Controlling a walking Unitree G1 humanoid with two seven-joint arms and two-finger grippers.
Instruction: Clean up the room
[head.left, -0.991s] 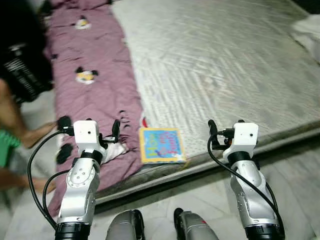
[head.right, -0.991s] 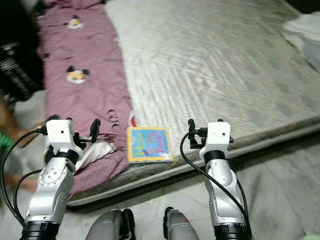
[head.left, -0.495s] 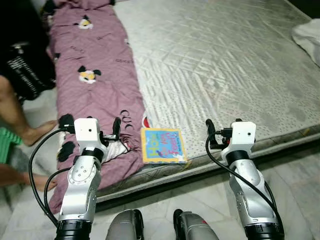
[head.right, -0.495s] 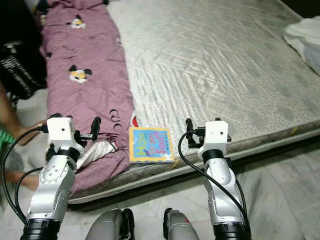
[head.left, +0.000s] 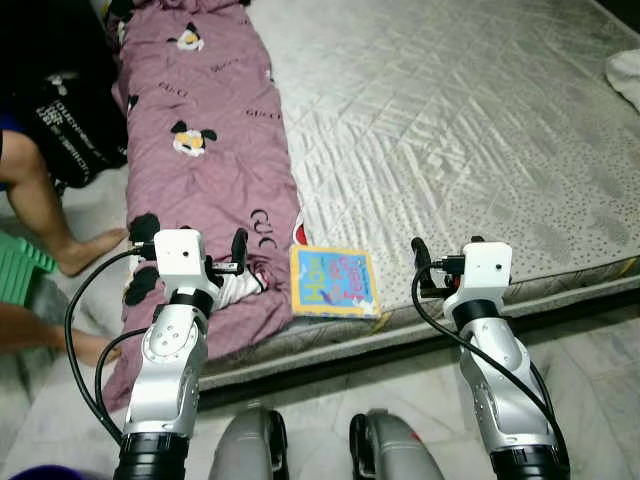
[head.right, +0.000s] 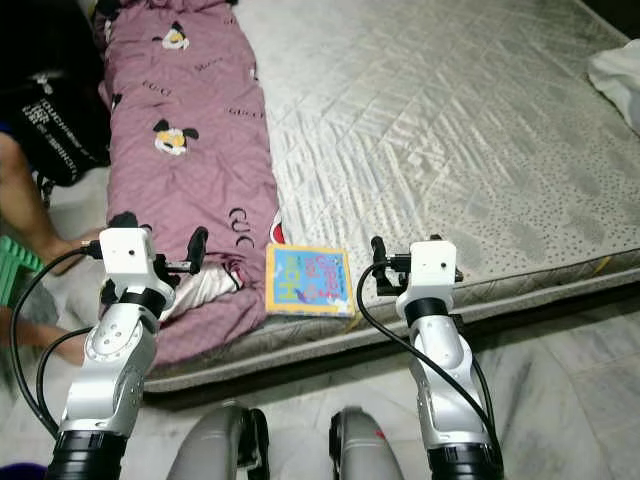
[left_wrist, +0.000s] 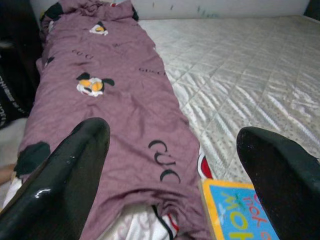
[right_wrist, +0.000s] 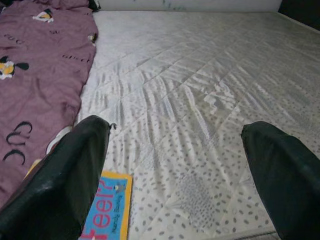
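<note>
**Q:** Bedroom floor of pale marble tiles (head.left: 590, 360), and what lies on it?

**A:** A low mattress (head.left: 460, 120) with a grey quilted cover lies just off the floor, over a dark base or gap. A purple blanket (head.left: 205, 150) with cartoon prints runs along the side of the mattress toward the robot's left. A colourful children's book (head.left: 333, 282) lies flat at the near edge of the mattress, just beside the blanket. Something white (head.left: 625, 75) is at the far right edge of the mattress; I cannot tell what it is. A person's bare leg (head.left: 40, 205) is on the floor beyond the blanket, next to something green (head.left: 22, 278).

**Q:** Where are the grippers?

**A:** Both are raised in front of the mattress edge, one on each side of the book. The left gripper (left_wrist: 170, 165) has its fingers spread wide over the end of the blanket and holds nothing. The right gripper (right_wrist: 175, 165) is also spread wide and empty, over the bare mattress just beside the book.

**Q:** Which step is this?

**A:** I judge it is the approach, with nothing picked yet. The book seems the nearest loose thing. The next move probably needs one gripper to come down on the book's edge, because it lies flat.
</note>
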